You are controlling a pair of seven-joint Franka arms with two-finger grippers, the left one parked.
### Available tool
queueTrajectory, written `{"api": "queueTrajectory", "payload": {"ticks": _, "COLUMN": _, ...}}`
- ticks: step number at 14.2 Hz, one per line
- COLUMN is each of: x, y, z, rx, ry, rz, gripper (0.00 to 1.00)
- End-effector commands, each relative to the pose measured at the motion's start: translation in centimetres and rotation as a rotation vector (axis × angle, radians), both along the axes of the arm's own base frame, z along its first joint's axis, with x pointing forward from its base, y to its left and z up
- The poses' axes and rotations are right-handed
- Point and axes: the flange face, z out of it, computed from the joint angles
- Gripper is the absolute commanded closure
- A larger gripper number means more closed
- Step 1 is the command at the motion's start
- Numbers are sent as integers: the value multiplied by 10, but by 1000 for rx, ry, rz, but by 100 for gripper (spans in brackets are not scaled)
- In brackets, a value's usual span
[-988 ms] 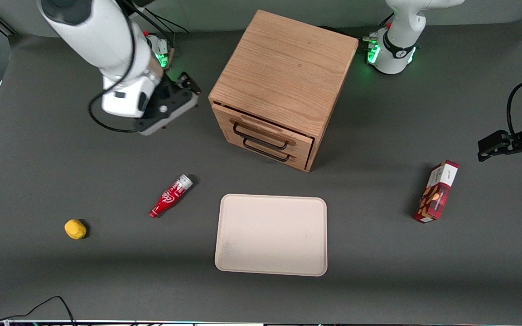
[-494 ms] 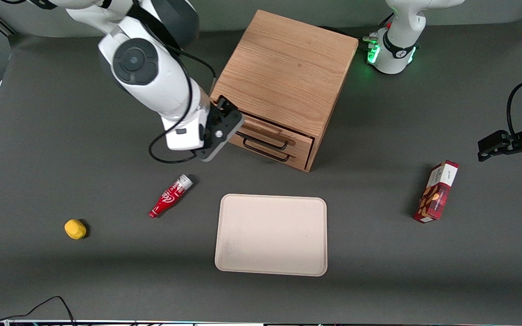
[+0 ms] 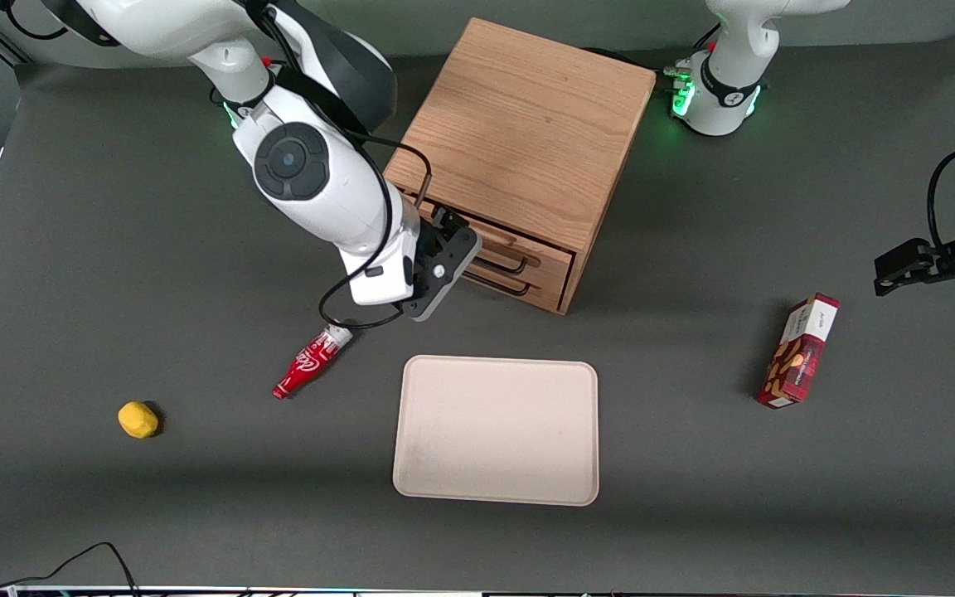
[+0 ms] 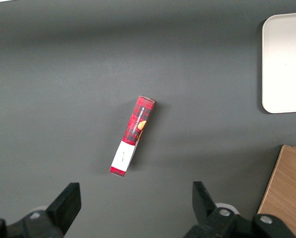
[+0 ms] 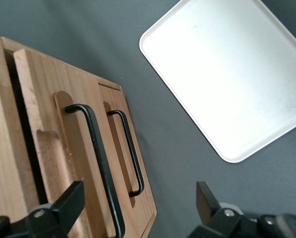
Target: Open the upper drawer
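Observation:
The oak cabinet [image 3: 519,124] stands toward the back of the table. Its upper drawer [image 3: 545,251] sits just under the cabinet top, with a thin black wire handle [image 3: 514,264]; the lower drawer's handle [image 3: 511,288] is below it. My right gripper [image 3: 454,239] is open and empty, right in front of the drawer fronts, hiding part of both handles. In the right wrist view the upper drawer [image 5: 41,109] shows a dark gap along the cabinet top. Its handle [image 5: 98,153] runs between my open fingers [image 5: 71,203], beside the lower handle [image 5: 130,153]. The gripper [image 5: 138,208] touches nothing.
A cream tray [image 3: 494,431] lies nearer the front camera than the cabinet. A red bottle [image 3: 312,361] and a yellow lump [image 3: 138,419] lie toward the working arm's end. A red box [image 3: 799,350] lies toward the parked arm's end.
My right arm has swung from beside the cabinet to in front of the drawers, and the gripper has come down but is still well above the handles. The drawers have not moved.

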Motion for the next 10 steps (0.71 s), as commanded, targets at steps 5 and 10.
{"api": "queueTrajectory", "payload": {"ticks": 5, "x": -20, "y": 14, "z": -33, "rx": 15, "ry": 84, "rz": 50, "gripper": 0}}
{"api": "queueTrajectory", "payload": {"ticks": 10, "x": -24, "y": 15, "z": -51, "rx": 16, "ry": 83, "rz": 66, "gripper": 0}}
